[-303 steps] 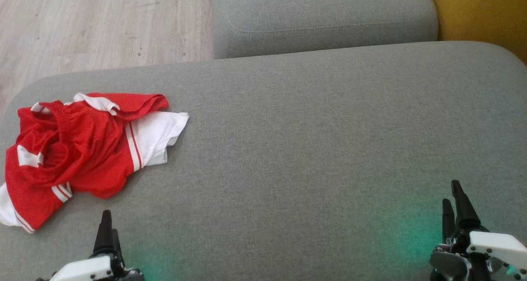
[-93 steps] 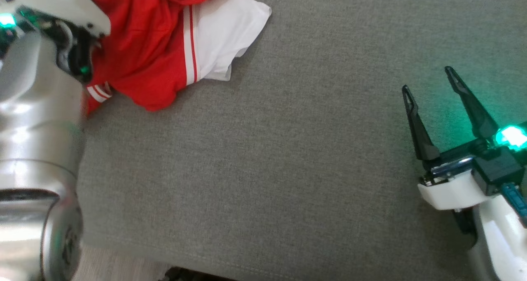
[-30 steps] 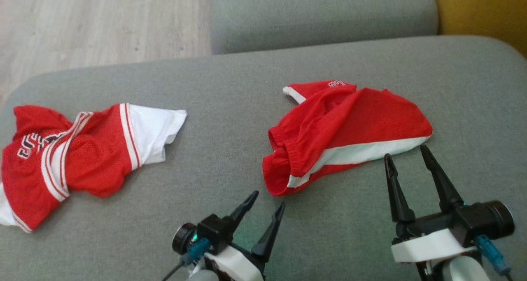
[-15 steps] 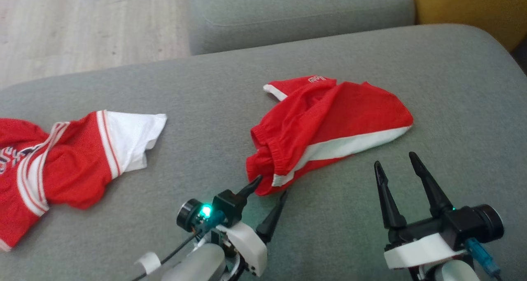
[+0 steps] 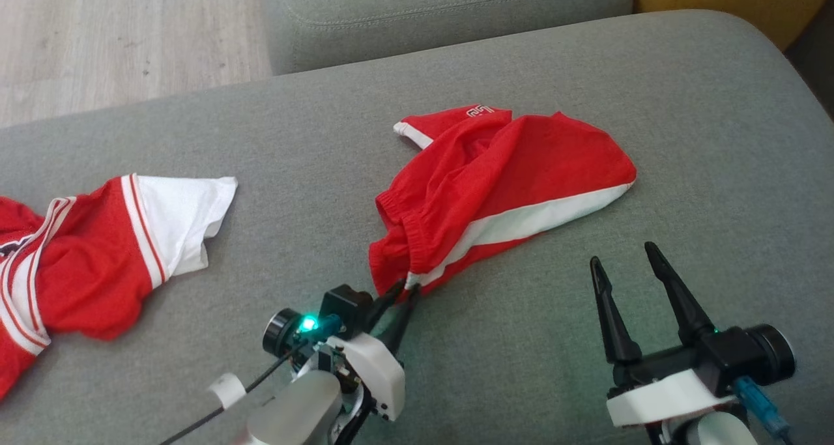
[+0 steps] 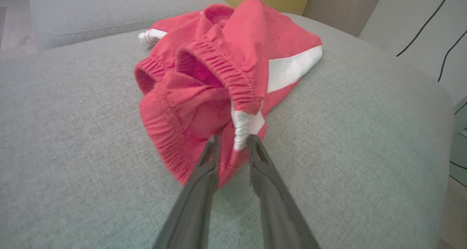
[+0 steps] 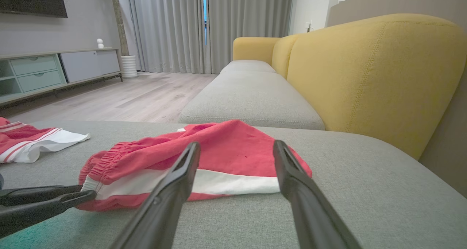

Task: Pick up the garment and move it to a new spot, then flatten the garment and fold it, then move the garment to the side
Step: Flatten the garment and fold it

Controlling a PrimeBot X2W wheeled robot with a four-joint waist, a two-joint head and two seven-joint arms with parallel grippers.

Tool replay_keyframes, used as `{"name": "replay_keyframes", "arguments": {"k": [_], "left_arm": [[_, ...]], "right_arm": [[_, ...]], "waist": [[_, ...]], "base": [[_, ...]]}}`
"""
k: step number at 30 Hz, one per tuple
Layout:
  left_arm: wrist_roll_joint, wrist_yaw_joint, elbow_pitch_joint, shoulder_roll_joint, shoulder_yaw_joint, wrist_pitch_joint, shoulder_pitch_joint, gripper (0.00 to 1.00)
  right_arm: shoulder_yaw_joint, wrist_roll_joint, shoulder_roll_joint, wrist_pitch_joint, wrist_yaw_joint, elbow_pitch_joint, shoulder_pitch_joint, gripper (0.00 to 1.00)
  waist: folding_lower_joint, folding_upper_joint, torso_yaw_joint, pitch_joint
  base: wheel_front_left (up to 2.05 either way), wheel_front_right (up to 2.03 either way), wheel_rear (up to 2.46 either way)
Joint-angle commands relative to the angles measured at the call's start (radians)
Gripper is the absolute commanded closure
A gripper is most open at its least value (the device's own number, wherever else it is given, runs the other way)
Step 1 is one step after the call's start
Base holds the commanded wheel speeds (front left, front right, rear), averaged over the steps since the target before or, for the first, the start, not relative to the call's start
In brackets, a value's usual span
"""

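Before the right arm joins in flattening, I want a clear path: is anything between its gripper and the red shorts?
Nothing visible: only bare grey cushion separates the right gripper from the red shorts.

On the cushion (image 5: 717, 139), shorts (image 5: 515, 171) lie right of the jersey (image 5: 91, 262), left tool (image 5: 402, 293) before them.

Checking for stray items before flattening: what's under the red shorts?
The shorts lie on the grey cushion, which shows all around them. Their crumpled folds hide anything beneath the middle.

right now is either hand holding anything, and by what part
The left hand pinches the red shorts by the waistband at the white stripe; the right hand holds nothing.
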Motion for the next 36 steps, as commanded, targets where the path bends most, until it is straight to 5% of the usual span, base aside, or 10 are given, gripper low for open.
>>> {"name": "replay_keyframes", "arguments": {"k": [1,10,18,25,36], "left_arm": [[-0.02,-0.009,-0.012,0.0,0.034,-0.017,-0.058,1.0],[-0.067,-0.027,-0.034,0.001,0.076,-0.066,-0.048,1.0],[-0.063,0.02,-0.193,0.105,0.21,-0.073,0.041,1.0],[-0.055,0.053,-0.305,0.191,0.281,-0.074,0.124,1.0],[-0.048,0.076,-0.353,0.228,0.294,-0.073,0.143,1.0]], "right_arm": [[0.019,0.008,-0.003,-0.006,-0.001,-0.027,-0.044,0.0],[0.007,0.002,-0.003,-0.006,-0.001,-0.019,-0.031,0.0],[0.01,0.014,-0.003,-0.006,-0.001,0.024,-0.007,0.0],[-0.012,0.053,-0.003,-0.006,-0.001,0.112,-0.005,0.0],[-0.07,0.062,-0.003,-0.006,-0.001,0.336,-0.089,0.0]], "waist": [[-0.0001,0.0,0.003,0.0],[-0.0001,0.0,0.039,-0.018],[-0.0001,0.0,0.085,-0.038],[-0.0001,0.0,0.132,-0.041],[-0.0001,0.0,0.185,-0.018]], "base": [[0.0,0.0,0.0],[0.0,0.0,0.0],[0.0,0.0,0.0],[0.0,0.0,0.0],[0.0,0.0,0.0]]}}
